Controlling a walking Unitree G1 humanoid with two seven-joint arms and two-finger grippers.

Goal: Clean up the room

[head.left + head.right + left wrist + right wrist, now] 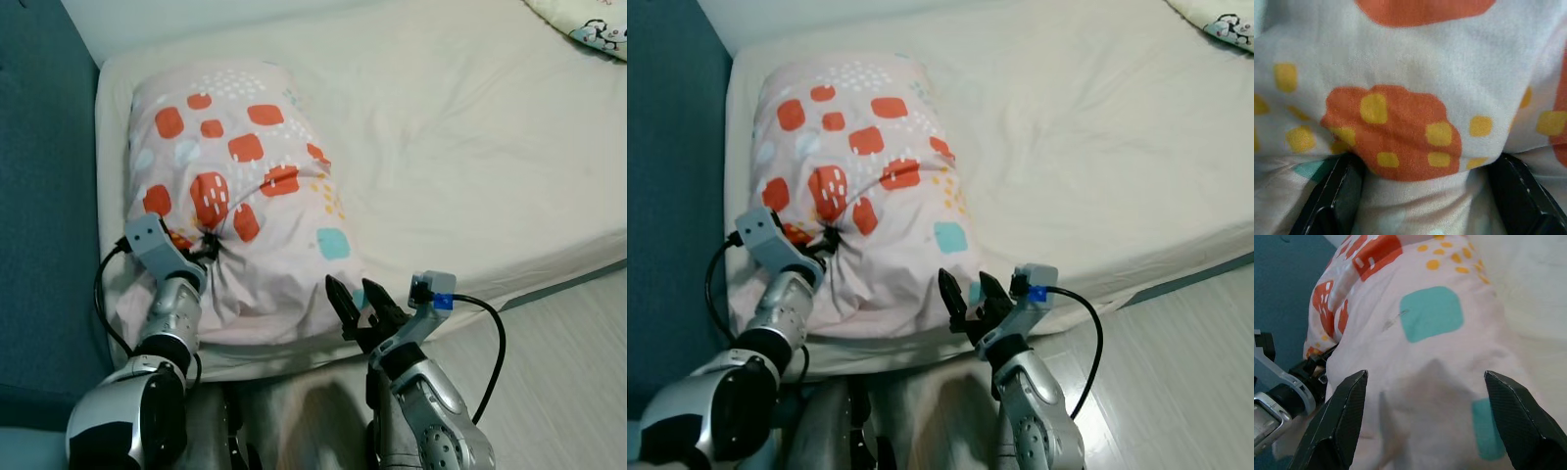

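Left eye view: pillow (235, 186) on bed (470, 147) by its near left corner, left hand (208, 245) pressing spread fingers into the pillow fabric, right hand (359, 300) spread, hovering at the pillow's near edge.

A home bedroom: a bed (470, 127) with a cream sheet, a patterned pillow (235, 186) at its near left corner, a teal wall (39, 196) beside it, pale wood floor (578, 343)
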